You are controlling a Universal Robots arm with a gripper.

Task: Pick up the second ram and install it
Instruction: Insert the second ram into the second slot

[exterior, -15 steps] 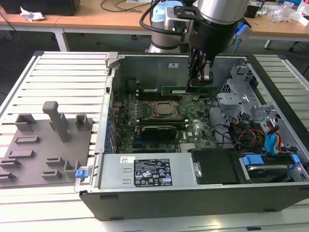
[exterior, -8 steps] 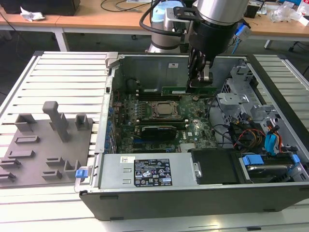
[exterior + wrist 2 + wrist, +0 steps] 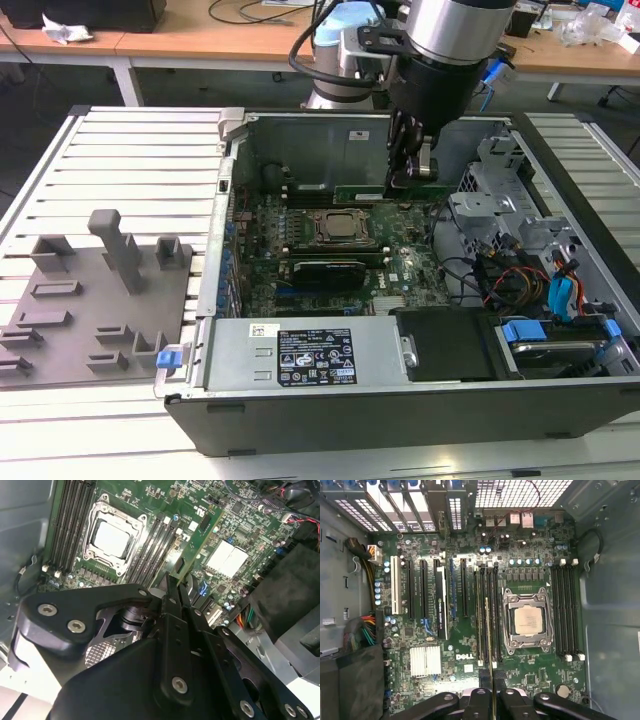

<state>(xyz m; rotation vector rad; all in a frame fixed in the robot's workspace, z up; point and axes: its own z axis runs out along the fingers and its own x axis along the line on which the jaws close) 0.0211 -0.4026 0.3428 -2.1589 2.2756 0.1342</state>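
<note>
Open computer case (image 3: 215, 300) lying on its side on a slatted metal table (image 3: 140, 150).
Motherboard (image 3: 470, 655), green, on the case floor.
CPU socket (image 3: 526, 620) with metal frame, near the board's middle; in the second wrist view (image 3: 111, 535).
Black memory slots (image 3: 566, 610) with white end clips, in banks on both sides of the socket.
Silver heatsink (image 3: 425, 660), finned, beside the expansion slots (image 3: 422, 595).
Power supply (image 3: 300, 352), grey box with a label, along the case's near wall.
Coloured cable bundle (image 3: 520, 280) at the exterior view's right, beside blue drive clips (image 3: 522, 330).
Grey tray (image 3: 95, 300) with rectangular pockets and upright posts, on the table at the exterior view's left of the case.
Wooden desks (image 3: 200, 35) behind.
</note>
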